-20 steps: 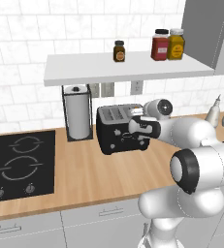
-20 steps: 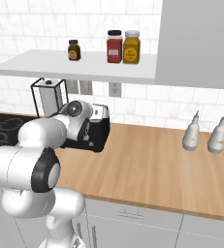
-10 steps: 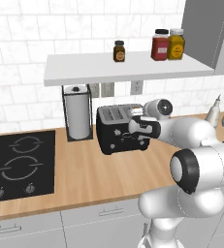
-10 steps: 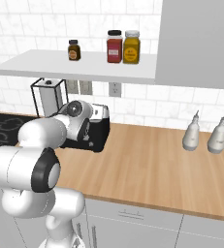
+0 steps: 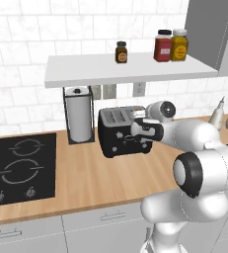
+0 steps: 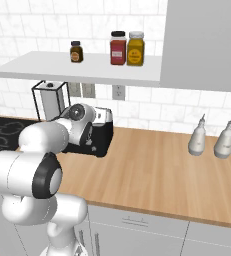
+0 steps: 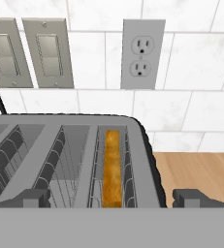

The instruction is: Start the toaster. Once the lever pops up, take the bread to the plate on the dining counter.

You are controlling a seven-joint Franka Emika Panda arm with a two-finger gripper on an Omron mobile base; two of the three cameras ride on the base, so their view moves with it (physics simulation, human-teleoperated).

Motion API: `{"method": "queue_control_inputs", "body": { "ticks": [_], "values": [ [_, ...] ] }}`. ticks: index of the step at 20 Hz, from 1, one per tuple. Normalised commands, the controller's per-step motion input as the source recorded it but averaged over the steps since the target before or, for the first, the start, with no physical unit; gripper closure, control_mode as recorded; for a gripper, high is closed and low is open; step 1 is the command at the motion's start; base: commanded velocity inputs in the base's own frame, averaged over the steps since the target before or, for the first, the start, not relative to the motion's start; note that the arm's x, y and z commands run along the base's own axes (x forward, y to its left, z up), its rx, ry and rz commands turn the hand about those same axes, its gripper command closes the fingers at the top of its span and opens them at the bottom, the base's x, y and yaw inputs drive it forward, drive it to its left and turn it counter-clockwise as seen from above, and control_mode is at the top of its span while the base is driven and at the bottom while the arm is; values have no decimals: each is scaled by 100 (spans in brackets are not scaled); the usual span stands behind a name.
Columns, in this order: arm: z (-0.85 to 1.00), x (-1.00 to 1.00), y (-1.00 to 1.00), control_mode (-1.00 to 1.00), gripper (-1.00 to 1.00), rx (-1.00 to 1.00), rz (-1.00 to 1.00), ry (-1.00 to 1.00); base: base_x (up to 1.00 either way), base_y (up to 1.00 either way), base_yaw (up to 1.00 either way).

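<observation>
The toaster (image 5: 121, 131) stands on the wood table (image 5: 100, 173) just right of the paper towel holder (image 5: 79, 114), under the white shelf (image 5: 128, 68). The bread (image 7: 112, 167) sits upright in the toaster's rightmost slot, sunk low between the wire guides, its golden top edge below the grey rim.

The gripper (image 7: 113, 197) hangs directly over the toaster's right end, jaws spread fully wide, one fingertip on each side of the bread slot, gripping nothing. From the side, the hand (image 5: 146, 130) is level with the toaster's top at its right end, close against it.

Compared with one second ago, nothing has shifted: arm, hand and toaster hold the same positions in both base views, and the jaws remain wide. I judge this as a pause over the toaster, either before the lever is pressed or while waiting for it to rise. The lever itself is not clearly visible, so I cannot tell which. The bread has not been lifted, and its carry to the plate remains undone.
</observation>
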Motion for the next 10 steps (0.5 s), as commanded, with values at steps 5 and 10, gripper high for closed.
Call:
{"method": "queue_control_inputs", "body": {
  "ticks": [5,10],
  "values": [
    [0,0,0,-100,-100,0,0,0,0,0,0],
    [0,0,0,-100,-100,0,0,0,0,0,0]
  ]
}}
